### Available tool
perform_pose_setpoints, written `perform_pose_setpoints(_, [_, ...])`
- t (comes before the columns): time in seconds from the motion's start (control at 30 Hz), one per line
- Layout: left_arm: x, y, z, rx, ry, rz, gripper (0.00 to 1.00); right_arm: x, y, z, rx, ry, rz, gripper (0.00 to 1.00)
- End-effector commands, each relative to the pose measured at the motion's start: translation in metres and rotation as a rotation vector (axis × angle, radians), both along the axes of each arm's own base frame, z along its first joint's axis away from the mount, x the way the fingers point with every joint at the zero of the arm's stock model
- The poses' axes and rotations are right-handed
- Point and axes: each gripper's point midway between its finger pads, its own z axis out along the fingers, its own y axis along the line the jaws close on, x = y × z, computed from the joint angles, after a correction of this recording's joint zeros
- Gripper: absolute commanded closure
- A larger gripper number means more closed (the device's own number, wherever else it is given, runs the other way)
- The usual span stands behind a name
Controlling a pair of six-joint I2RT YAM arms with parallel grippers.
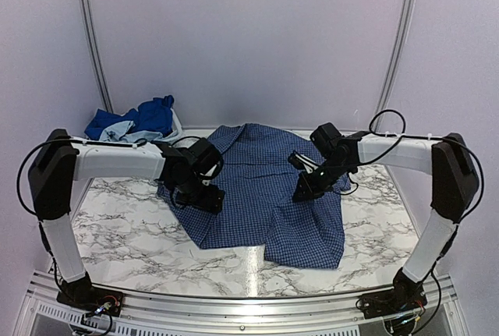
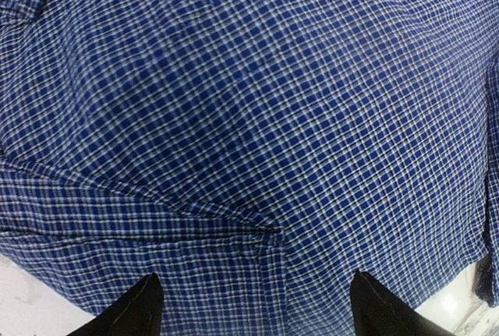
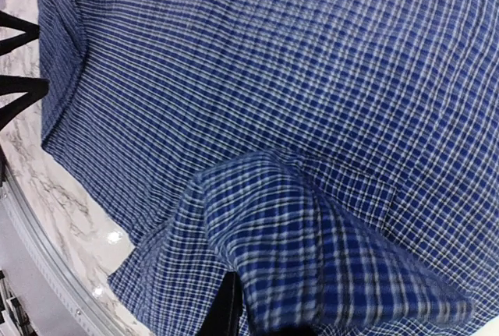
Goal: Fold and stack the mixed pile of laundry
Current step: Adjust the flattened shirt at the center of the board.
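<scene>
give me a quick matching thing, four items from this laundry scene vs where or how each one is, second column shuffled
Column 1
1. left tool
2. right tool
3. navy checked shirt
4. royal blue clothes

Column 2
a. heaped at the far left corner
b. pinching a raised fold of cloth
c. spread on the marble table
d. open, fingertips wide apart over the check fabric

Pairs: 1-d, 2-b, 3-c, 4-a

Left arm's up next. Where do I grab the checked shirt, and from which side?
Probably take the checked shirt by its left edge, coming in low from the marble table beside it. The middle lies flat with nothing to pinch; that edge is a hemmed border with table showing past it. The left gripper's open fingers hover right there.
</scene>
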Motion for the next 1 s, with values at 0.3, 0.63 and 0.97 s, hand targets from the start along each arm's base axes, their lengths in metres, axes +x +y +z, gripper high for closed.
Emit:
perform_pose_setpoints(0.3, [-0.003, 0.013, -0.038, 0.194, -0.01, 0.062, 0.51, -0.013, -0.032, -0.081, -0.16, 0.142, -0.032, 0.63])
perform_pose_setpoints(0.63, [-0.024, 0.059, -0.003, 0.146, -0.032, 0.194, 1.0, -0.074, -0.06, -0.105, -0.215, 0.3, -0.036, 0.61])
perform_pose_setpoints(0.97, [-0.084, 0.114, 0.011, -0.02, 0.027, 0.402, 0.96, -0.176, -0.033, -0.08, -0.067, 0.492, 0.01, 0.53])
